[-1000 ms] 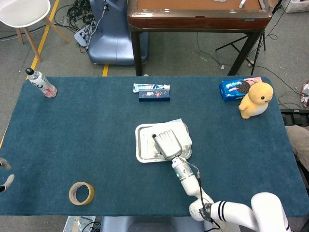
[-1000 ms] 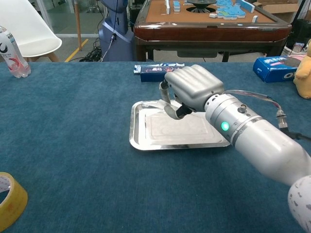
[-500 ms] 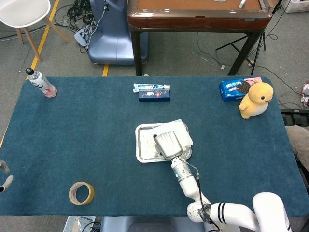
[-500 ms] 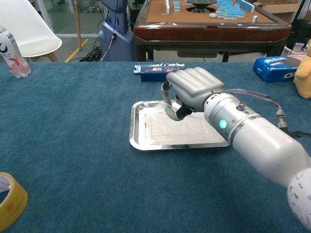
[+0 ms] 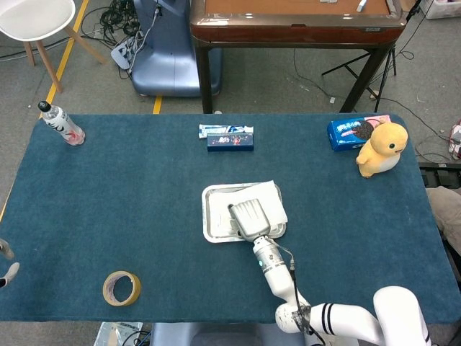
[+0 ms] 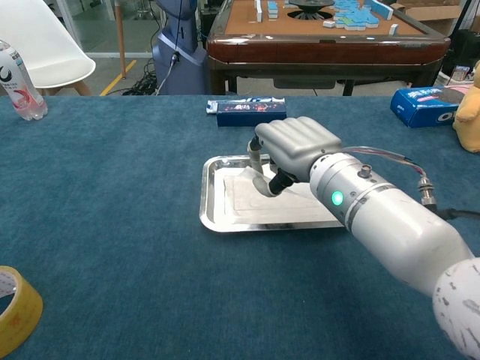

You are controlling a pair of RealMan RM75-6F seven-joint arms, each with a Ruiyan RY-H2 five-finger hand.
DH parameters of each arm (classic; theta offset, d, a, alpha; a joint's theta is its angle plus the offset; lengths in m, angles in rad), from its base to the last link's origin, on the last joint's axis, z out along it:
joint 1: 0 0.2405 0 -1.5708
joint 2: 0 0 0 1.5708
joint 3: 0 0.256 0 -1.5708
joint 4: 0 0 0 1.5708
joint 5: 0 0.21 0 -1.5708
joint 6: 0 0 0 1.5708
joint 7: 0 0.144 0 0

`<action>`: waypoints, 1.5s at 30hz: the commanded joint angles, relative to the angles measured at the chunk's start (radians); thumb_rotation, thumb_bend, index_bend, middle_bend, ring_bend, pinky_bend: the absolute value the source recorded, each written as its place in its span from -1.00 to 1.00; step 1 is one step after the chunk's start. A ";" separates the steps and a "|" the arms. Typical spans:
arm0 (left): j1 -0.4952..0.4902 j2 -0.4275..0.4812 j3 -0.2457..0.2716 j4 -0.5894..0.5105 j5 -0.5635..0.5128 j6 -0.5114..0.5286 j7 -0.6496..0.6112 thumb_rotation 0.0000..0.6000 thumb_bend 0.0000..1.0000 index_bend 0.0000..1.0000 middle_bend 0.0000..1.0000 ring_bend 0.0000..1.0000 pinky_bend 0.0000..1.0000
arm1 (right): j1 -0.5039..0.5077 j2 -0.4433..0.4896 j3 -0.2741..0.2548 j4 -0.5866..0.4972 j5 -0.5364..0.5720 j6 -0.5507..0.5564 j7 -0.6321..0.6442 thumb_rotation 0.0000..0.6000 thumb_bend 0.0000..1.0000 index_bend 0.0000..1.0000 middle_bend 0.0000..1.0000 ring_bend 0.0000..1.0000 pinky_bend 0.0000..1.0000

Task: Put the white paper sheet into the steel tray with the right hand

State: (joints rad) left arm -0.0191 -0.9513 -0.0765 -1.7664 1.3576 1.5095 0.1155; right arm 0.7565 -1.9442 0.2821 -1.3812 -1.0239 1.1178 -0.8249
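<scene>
The steel tray (image 5: 207, 216) (image 6: 206, 202) lies near the middle of the blue table. The white paper sheet (image 5: 274, 198) (image 6: 240, 196) is held partly raised over it; in the head view its far right corner sticks out over the tray's rim. My right hand (image 5: 249, 216) (image 6: 296, 144) hovers low over the tray with its fingers curled in. Its thumb and a finger pinch the sheet near its edge. My left hand (image 5: 9, 272) shows only as spread fingertips at the table's left edge, holding nothing.
A yellow tape roll (image 5: 121, 288) (image 6: 11, 311) lies front left and a plastic bottle (image 5: 63, 124) (image 6: 15, 71) far left. A blue box (image 5: 229, 137) (image 6: 246, 106) sits behind the tray. A cookie pack (image 5: 351, 132) and yellow plush toy (image 5: 382, 149) stand far right.
My right hand has drawn back toward me and lower over the tray, and the paper's protruding corner has slid slightly with it. The left hand has barely moved.
</scene>
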 commanded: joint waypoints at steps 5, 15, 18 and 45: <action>0.000 0.001 0.001 -0.001 0.002 0.001 -0.001 1.00 -0.47 0.16 -0.16 -0.39 -0.08 | 0.005 0.013 -0.009 -0.021 0.016 -0.001 0.001 1.00 -0.68 -0.23 1.00 1.00 1.00; -0.001 0.000 0.002 0.000 0.002 0.000 0.000 1.00 -0.48 0.16 -0.16 -0.39 -0.08 | 0.005 0.042 -0.022 -0.061 0.012 0.022 0.000 1.00 -1.00 -0.51 1.00 1.00 1.00; -0.002 -0.001 0.002 0.001 0.000 -0.001 0.003 1.00 -0.48 0.16 -0.16 -0.39 -0.08 | 0.001 0.061 -0.023 -0.094 0.000 0.032 0.014 1.00 -1.00 -0.52 1.00 1.00 1.00; -0.006 -0.003 0.001 0.007 -0.012 -0.011 0.000 1.00 -0.48 0.16 -0.16 -0.39 -0.08 | 0.031 0.235 -0.096 -0.182 0.070 -0.011 -0.120 1.00 0.46 0.09 1.00 1.00 1.00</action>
State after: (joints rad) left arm -0.0250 -0.9540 -0.0757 -1.7598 1.3456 1.4980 0.1158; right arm 0.7823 -1.7179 0.1960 -1.5717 -0.9635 1.1088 -0.9303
